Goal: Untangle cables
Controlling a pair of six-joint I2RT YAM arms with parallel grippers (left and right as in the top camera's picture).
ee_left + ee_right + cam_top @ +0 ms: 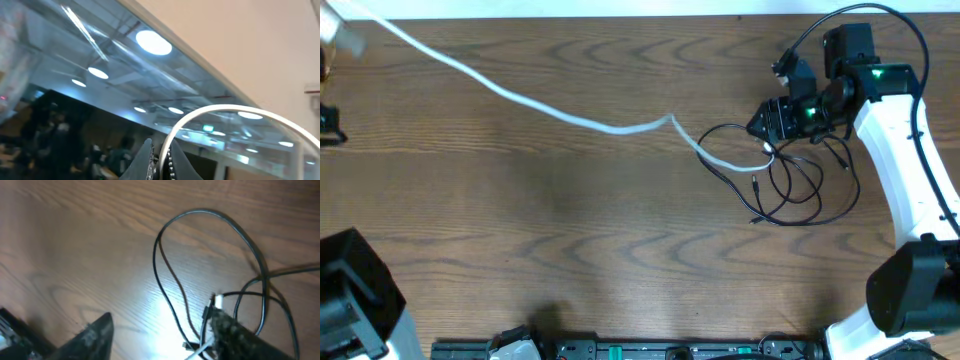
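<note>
Plainly, the coming move turns on the crossing point where the white cable [570, 118] meets the black cable [800, 190], and that point sits at the right claw [161, 317], not the left. In the right wrist view the crossing lies just inside that claw's right-hand finger [235, 335], touching or nearly touching it. The other finger stands well apart across bare counter [570, 240], so the jaws are parted and grip nothing yet.

The white cable's long axis runs as a slanted line from the far left corner of the counter to the tangle at the right. The left claw [160, 159] is pinched shut on the far end of the white cable, which arches up out of its fingertips against the ceiling.

The black cable lies in loose overlapping loops on the counter, spread from the crossing toward the robot's side. One large loop reaches out ahead of the right claw.

I judge that the right claw must pin the black strands there while the white one is drawn leftward along its own line. Whether the white end threads through a black loop is too small to tell.
</note>
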